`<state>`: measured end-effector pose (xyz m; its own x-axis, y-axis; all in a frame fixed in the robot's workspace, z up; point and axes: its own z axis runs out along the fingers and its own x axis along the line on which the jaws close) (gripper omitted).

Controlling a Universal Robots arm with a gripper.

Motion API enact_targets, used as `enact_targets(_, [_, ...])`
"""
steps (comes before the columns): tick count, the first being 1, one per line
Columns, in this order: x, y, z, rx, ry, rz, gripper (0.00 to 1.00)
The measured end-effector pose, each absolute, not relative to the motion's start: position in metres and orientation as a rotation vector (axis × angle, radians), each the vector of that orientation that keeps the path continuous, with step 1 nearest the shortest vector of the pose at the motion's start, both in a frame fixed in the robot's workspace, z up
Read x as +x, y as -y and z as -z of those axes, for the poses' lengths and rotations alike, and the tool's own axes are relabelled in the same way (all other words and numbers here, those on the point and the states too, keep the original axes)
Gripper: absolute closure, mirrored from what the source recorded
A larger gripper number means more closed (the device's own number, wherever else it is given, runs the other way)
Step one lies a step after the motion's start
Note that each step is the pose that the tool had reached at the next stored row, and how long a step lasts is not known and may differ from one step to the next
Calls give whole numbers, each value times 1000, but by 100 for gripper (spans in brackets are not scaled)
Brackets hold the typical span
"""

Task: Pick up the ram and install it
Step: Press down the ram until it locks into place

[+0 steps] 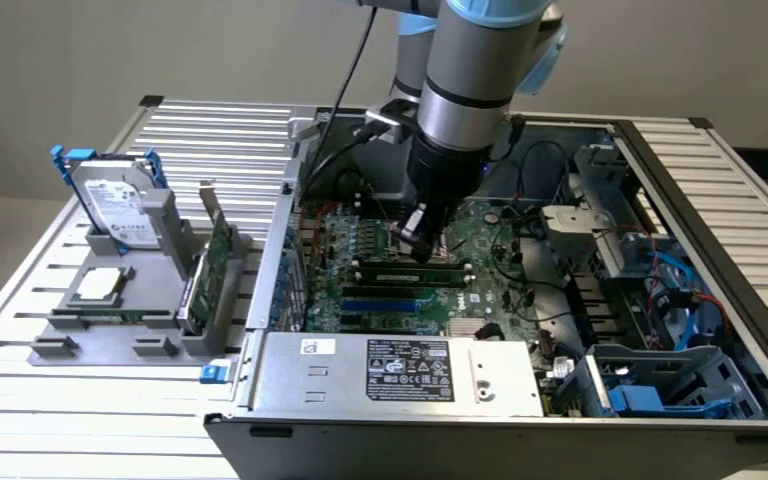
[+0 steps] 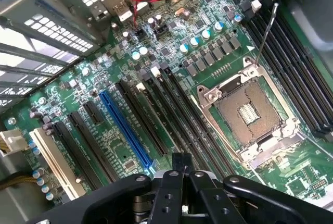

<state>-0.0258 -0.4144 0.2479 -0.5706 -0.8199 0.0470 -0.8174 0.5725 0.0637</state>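
Observation:
The ram (image 1: 411,267), a long thin green stick with black chips, stands on edge in a memory slot of the motherboard (image 1: 491,290) inside the open computer case. My gripper (image 1: 422,250) hangs straight over the middle of the stick, its tips at the ram's top edge. I cannot tell whether they touch it. In the wrist view the gripper (image 2: 180,157) has its two dark fingers (image 2: 171,182) pressed together, shut, with nothing seen between them, over the black memory slots (image 2: 182,114). The fingers hide the stick there.
A silver hard drive with blue rails (image 1: 111,200), a green expansion card (image 1: 211,268) and a processor chip (image 1: 97,286) sit in a grey fixture on the exterior view's left. The processor socket (image 2: 248,110) lies open beside the slots. A power supply (image 1: 398,372) and cables (image 1: 684,290) crowd the case.

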Motion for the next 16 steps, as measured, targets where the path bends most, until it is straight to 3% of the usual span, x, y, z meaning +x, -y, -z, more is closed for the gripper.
enact_targets(16, [-26, 414, -246, 1045, 2892, 67, 89])
